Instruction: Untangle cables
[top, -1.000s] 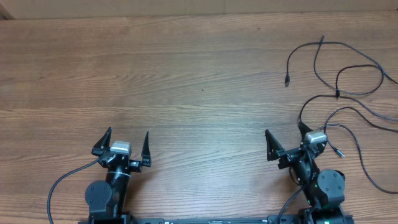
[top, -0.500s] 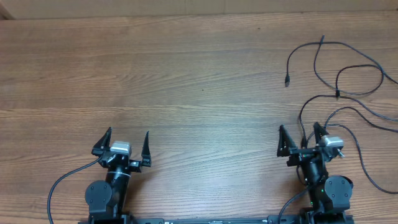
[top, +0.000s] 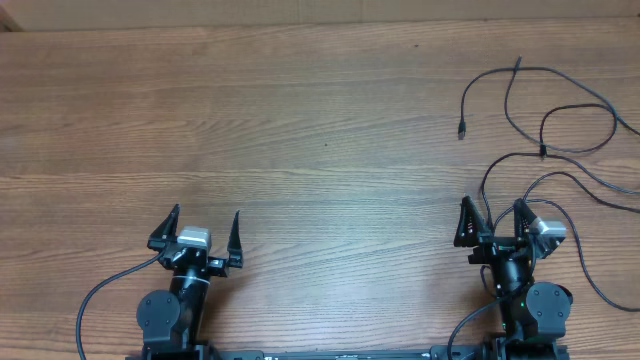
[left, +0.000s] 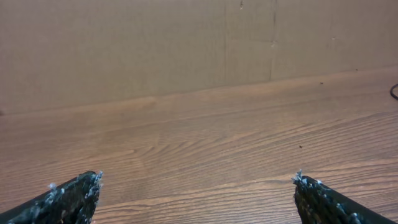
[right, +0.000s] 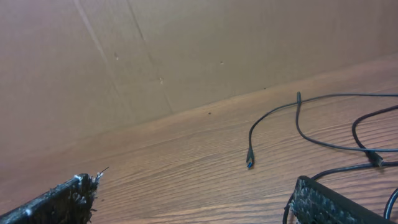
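At the near edge, the left gripper (top: 206, 213) and the right gripper (top: 490, 203) both stand wide apart, holding nothing. Just beyond the right gripper, on the wooden worktop (top: 320, 120), the cables (top: 541, 150) lie in thin, black, crossing loops towards the far right; one small plug (top: 461, 130) lies free.

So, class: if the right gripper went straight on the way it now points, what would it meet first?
Probably the cardboard wall at the back, passing above the cables: one strand curves just ahead of the open right gripper, near its right finger. Farther on lies a plug end. Depth is hard to judge.
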